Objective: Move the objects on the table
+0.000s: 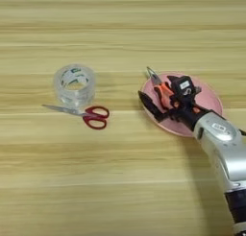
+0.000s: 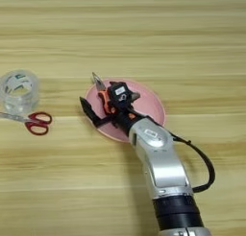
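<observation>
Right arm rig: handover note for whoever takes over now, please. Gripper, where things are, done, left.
Right gripper: over the pink plate, fingers spread either side of the orange-black pliers; a firm grip cannot be confirmed.
Pliers: over the plate's left part, metal tip past the rim; resting or lifted, cannot tell.
Tape roll: upright on the table, left of the plate.
Scissors: flat, just in front of the roll.
Done: pliers at the plate.
Left: roll and scissors untouched on the table.
</observation>
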You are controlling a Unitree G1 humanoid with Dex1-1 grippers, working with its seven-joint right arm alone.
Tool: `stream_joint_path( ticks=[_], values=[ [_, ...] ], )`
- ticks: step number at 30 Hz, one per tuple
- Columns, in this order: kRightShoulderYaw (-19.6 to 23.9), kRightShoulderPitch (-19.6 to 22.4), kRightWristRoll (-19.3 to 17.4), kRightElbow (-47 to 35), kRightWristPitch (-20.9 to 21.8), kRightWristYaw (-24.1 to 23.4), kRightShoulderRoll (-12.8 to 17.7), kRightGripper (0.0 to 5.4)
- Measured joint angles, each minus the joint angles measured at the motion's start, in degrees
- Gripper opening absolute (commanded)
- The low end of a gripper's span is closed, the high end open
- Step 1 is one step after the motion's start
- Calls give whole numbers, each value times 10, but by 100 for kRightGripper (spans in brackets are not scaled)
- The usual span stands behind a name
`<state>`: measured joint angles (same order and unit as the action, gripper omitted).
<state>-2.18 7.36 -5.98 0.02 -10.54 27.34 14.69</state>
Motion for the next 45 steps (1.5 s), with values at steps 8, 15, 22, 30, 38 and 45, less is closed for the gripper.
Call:
stream_joint_path(
  ticks=[8,15,22,30,38,45],
  values=[
    [-56,-2,13,-14,0,21,-16,536],
    [-104,2,37,-2,0,32,-33,536],
    [-128,54,51,78,9,34,-61,536],
    [-131,92,46,163,12,47,-97,536],
    [-141,98,68,217,51,42,-102,536],
    [-137,100,72,223,60,38,-91,536]
  ],
)
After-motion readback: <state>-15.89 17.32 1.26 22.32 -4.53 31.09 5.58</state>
